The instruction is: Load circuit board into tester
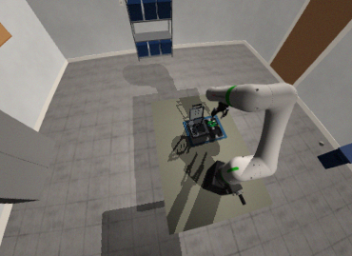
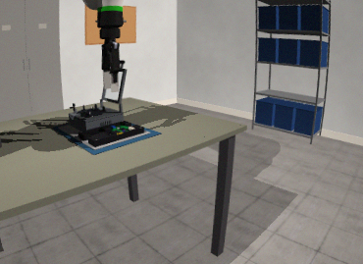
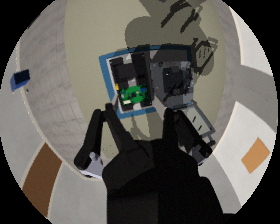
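Observation:
The green circuit board (image 1: 212,124) (image 2: 118,130) (image 3: 133,93) lies face up in one pocket of the black tray (image 1: 220,131) (image 2: 109,137) (image 3: 124,71). The tray sits beside the dark grey tester (image 1: 197,130) (image 2: 90,118) (image 3: 170,80) on a blue mat (image 2: 147,134). The tester's lid (image 1: 196,112) (image 2: 121,88) (image 3: 203,125) stands open, nearly upright. My gripper (image 1: 222,111) (image 2: 113,85) (image 3: 136,99) is open and empty. It hangs well above the tray and tester, fingers pointing down, close to the raised lid in the exterior view. The pins and posts are too small to make out.
The mat lies on an olive table (image 1: 166,117) (image 2: 186,121), and the arm's base (image 1: 224,176) stands on the same table. A metal shelf with blue bins (image 1: 147,12) (image 2: 289,62) stands by the far wall. A grey cabinet (image 2: 29,52) is at the left.

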### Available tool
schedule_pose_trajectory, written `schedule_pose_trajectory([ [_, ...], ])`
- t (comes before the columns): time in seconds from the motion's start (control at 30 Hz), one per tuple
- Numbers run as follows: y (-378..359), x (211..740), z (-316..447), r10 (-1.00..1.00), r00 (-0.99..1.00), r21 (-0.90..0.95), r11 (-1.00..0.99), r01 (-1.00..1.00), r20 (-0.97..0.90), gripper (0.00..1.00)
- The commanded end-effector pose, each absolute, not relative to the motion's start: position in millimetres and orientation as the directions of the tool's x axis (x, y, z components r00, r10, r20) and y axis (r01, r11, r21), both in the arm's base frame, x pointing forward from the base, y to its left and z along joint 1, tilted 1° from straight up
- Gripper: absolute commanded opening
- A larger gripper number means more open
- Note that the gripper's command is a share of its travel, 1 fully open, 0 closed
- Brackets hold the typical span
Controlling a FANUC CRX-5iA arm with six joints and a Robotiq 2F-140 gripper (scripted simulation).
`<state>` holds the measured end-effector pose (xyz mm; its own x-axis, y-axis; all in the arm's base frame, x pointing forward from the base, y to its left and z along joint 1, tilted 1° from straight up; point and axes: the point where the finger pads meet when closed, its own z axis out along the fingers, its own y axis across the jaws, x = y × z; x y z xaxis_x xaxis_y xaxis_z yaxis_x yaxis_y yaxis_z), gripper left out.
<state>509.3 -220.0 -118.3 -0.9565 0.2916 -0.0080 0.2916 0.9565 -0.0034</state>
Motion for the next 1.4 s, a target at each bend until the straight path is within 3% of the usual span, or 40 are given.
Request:
schedule_pose_trajectory([
  [0.0,-220.7,507.1,-141.5,0.292,-0.956,-0.005,0.957,0.292,-0.012,0.58],
  [0.43,-219.5,487.7,-225.7,0.292,-0.956,-0.005,0.957,0.292,-0.012,0.58],
  [1.37,-219.4,486.5,-231.2,0.292,-0.956,-0.005,0.957,0.292,-0.012,0.58],
])
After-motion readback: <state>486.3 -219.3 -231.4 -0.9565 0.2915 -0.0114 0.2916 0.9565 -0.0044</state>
